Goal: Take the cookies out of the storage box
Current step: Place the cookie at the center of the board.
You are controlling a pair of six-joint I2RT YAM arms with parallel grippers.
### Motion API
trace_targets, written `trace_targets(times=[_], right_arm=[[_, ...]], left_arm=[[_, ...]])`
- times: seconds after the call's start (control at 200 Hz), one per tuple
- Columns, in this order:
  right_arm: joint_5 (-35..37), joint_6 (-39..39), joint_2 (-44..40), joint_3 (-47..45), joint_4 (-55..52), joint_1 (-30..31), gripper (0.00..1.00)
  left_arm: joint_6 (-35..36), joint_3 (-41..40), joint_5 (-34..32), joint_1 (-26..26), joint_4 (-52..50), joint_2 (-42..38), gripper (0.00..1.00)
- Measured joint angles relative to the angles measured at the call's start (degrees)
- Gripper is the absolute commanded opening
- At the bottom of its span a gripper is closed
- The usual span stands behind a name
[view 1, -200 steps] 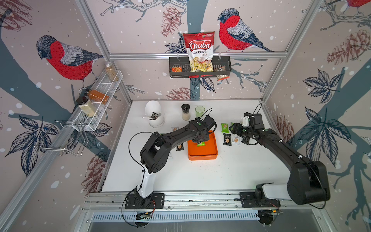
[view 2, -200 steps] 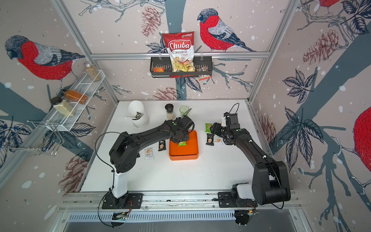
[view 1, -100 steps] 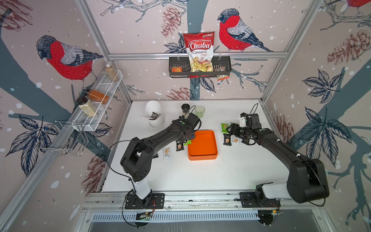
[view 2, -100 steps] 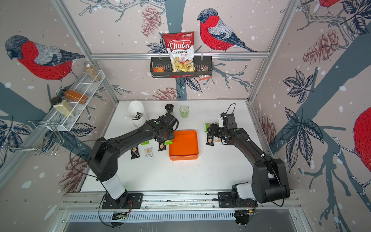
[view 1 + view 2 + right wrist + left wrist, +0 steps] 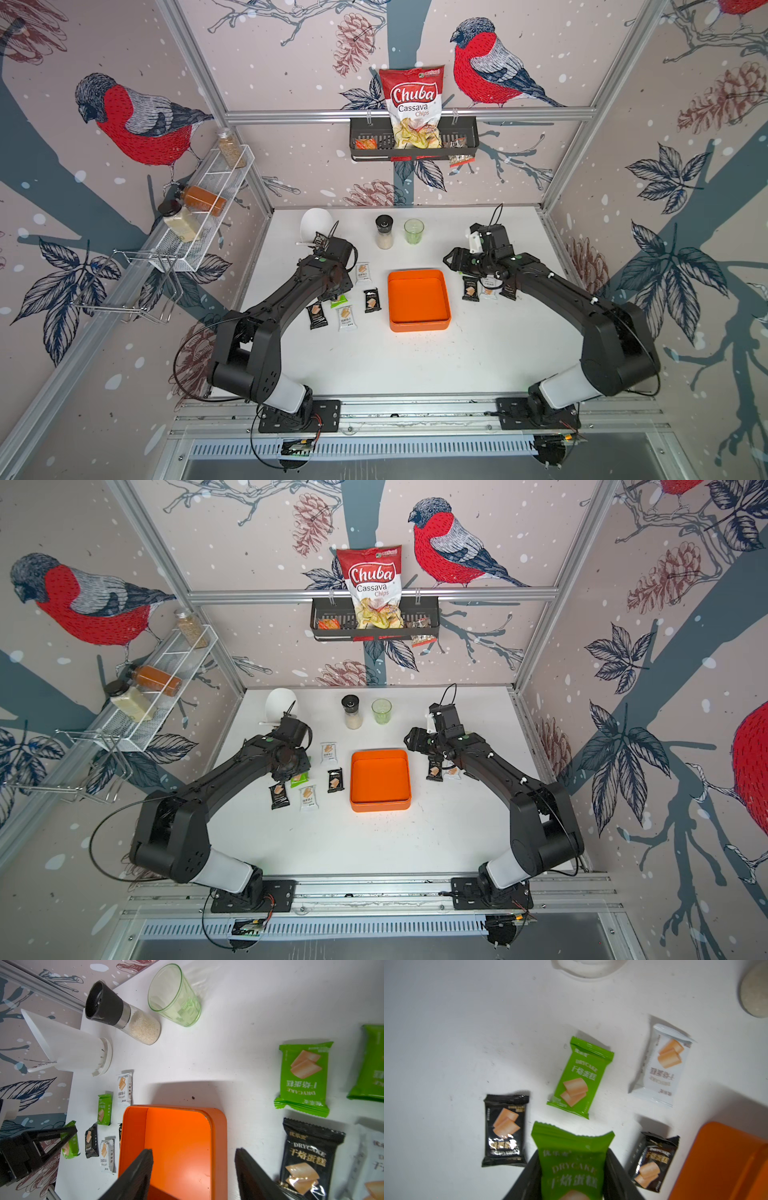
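The orange storage box stood empty at the middle of the white worktop. The left gripper hung over the worktop to the box's left, its fingers clamped on a held green packet printed DRYCAKE. Under and around it more packets lay flat on the worktop, apart from one another: a second green packet, a back white packet, an inner black packet near the box's left wall, an outer black packet and a front white packet.

The right gripper hovered by the box's far right corner, its fingers apart with nothing between them; the right wrist view looked past them onto the bare box floor. To the box's right lay a closer group: a right green packet, a right black packet and a right white packet. At the back of the worktop stood a grinder filled with pale grains and a green tumbler.
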Motion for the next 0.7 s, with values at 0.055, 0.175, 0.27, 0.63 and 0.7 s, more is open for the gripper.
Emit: trace_targets(times=[0.055,0.175,0.27,0.63,0.7], right_arm=[[0.09,1.05,1.11,0.9,0.07,0.7,0.68],[-0.02,1.05,4.15,3.41,1.14,2.25,0.68],[-0.39,1.11,7.02,6.12,1.53,3.43,0.68],[-0.7,1.27,14.34,14.86,0.13,5.09,0.68],[-0.07,1.27,14.75,15.56,-0.85,5.07,0.68]], left_arm=[[1.55,-0.55,0.15,2.4,0.81,-0.13,0.42],[4.81,-1.27,0.57,7.43,2.27,-0.07,0.42],[7.45,-1.29,0.66,10.78,3.85,0.92,0.42],[15.45,1.36,0.24,15.02,9.03,9.4,0.43],[16.65,1.36,0.24,15.39,10.25,10.58,0.43]])
